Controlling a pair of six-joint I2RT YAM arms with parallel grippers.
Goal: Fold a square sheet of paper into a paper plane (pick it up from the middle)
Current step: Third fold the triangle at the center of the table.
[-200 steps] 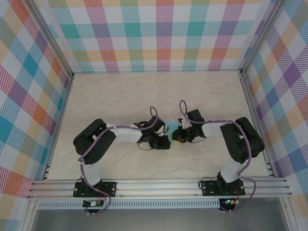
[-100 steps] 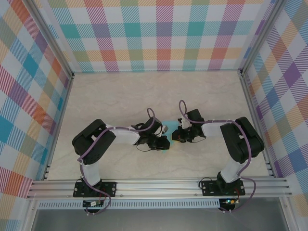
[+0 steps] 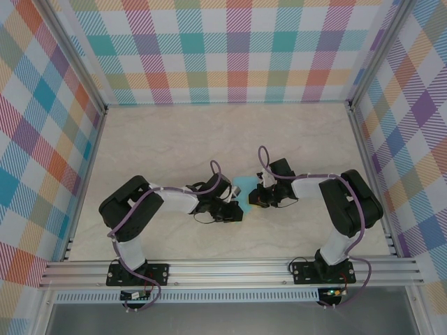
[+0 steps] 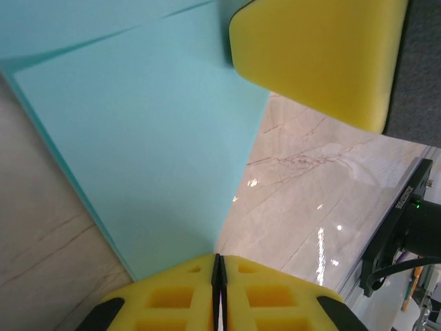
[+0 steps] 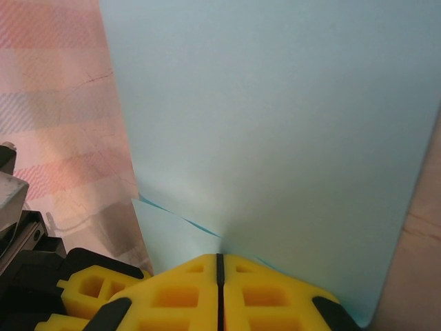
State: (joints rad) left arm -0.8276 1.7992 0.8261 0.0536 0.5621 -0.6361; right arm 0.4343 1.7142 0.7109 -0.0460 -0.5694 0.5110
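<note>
Beyond the paper plane point(image 3: 244, 186): bare tabletop point(image 3: 209, 132) lies open up to the checked back wall point(image 3: 230, 49).
Left of the paper plane: the left end effector point(image 3: 232, 211), at the edge of the paper, and the left arm point(image 3: 150, 202) bar the way.
Right of the paper plane: the right end effector point(image 3: 257, 198), pinching the paper, and the right arm point(image 3: 342, 199) block passage.
Nearer than the paper plane: a free strip of tabletop, then the metal rail point(image 3: 230, 269).

Cyan paper plane point(image 4: 138, 158), pastel plaid walls point(image 3: 237, 49)

Black-and-white arms point(image 3: 174, 199); purple cables point(image 3: 262, 155); yellow end effector pads point(image 4: 172, 296)
</note>
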